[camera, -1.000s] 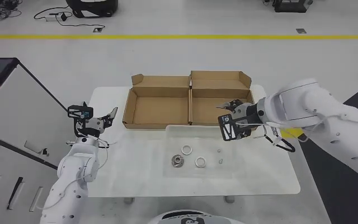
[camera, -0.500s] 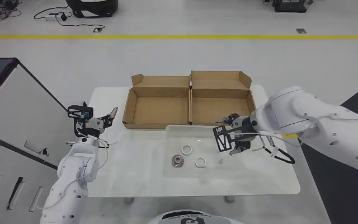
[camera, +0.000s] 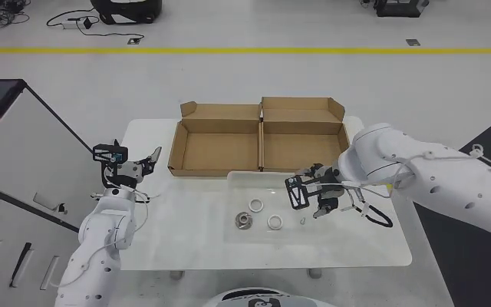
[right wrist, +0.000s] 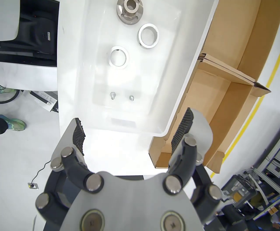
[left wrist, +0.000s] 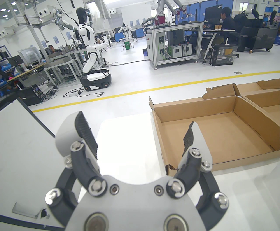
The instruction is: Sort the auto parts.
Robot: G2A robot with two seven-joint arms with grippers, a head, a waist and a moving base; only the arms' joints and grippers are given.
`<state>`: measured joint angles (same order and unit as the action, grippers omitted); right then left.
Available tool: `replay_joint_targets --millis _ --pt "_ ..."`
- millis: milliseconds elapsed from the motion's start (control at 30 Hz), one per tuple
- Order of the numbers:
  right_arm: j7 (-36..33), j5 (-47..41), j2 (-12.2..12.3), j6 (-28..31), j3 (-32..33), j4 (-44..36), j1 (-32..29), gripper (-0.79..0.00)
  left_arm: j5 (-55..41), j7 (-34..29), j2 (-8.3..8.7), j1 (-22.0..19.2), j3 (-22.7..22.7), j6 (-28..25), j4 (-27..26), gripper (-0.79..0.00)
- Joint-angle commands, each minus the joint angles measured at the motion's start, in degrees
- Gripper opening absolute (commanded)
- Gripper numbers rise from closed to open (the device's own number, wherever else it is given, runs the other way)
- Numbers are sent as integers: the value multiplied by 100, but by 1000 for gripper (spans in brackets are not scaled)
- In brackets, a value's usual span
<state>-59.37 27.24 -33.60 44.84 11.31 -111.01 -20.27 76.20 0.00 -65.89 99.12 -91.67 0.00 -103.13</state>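
Right wrist view: right gripper (right wrist: 133,129), jaws apart, near the tray's (right wrist: 170,76) bolts (right wrist: 112,95). Tiny, hard, likely slippery; pinch across the shank. Left gripper (left wrist: 137,129) gapes too.

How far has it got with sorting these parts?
Done: nothing visible; both cardboard boxes look empty. In hand: the right pincer hovers open over the tray, holding nothing; the left pincer is open, away from the parts. Left: a flanged hub, two rings and two small bolts in the tray.
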Motion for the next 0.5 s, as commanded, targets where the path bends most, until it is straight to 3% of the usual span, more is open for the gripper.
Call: replay_joint_targets --millis 0,467 --pt "-45 -70 -61 -101 -12 67 -20 0 0 0 0 0 0 0 0 0" --pt "-133 262 -431 -726 -103 305 -349 0 0 0 0 0 0 0 0 0"
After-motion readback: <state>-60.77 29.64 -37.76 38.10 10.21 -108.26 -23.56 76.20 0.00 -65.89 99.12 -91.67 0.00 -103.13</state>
